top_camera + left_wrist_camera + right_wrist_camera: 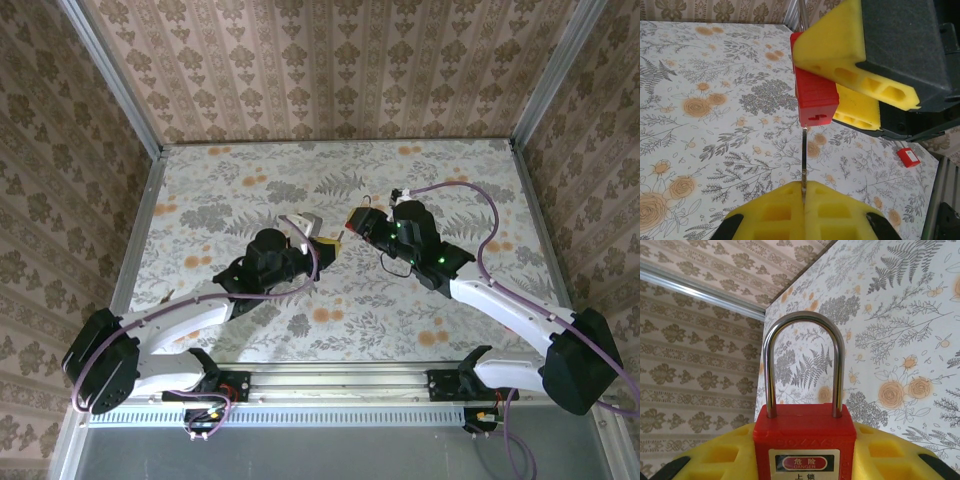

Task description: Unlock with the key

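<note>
The left gripper (pixel 803 200) pinches the key (pixel 803 155), its tip at the keyhole (pixel 816 118) of the red padlock (pixel 812 95), at 6 o'clock from it; the right gripper (pixel 805 442) clamps the padlock. A tilted blade could jam or bend when pushed.

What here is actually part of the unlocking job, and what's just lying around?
In the job: red padlock, held in the right gripper; key, pinched in the left gripper, its tip at the keyhole.
Lying about: small red block on the table.
</note>
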Robot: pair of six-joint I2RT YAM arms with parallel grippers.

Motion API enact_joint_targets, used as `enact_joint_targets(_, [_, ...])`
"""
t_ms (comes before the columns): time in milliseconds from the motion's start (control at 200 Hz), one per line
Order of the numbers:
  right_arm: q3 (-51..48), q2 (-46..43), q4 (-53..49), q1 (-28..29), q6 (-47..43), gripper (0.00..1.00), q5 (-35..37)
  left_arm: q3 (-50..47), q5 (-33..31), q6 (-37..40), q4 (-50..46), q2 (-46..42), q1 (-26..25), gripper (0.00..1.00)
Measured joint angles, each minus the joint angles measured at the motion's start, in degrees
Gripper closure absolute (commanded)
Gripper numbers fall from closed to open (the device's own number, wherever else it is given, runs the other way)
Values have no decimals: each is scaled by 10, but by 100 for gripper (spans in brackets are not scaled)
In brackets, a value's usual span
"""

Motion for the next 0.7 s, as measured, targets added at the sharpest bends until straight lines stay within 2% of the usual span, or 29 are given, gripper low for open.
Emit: enact_joint_targets(700, [-2,0,9,26,2,91,16,10,0,-2,0,29,-1,100])
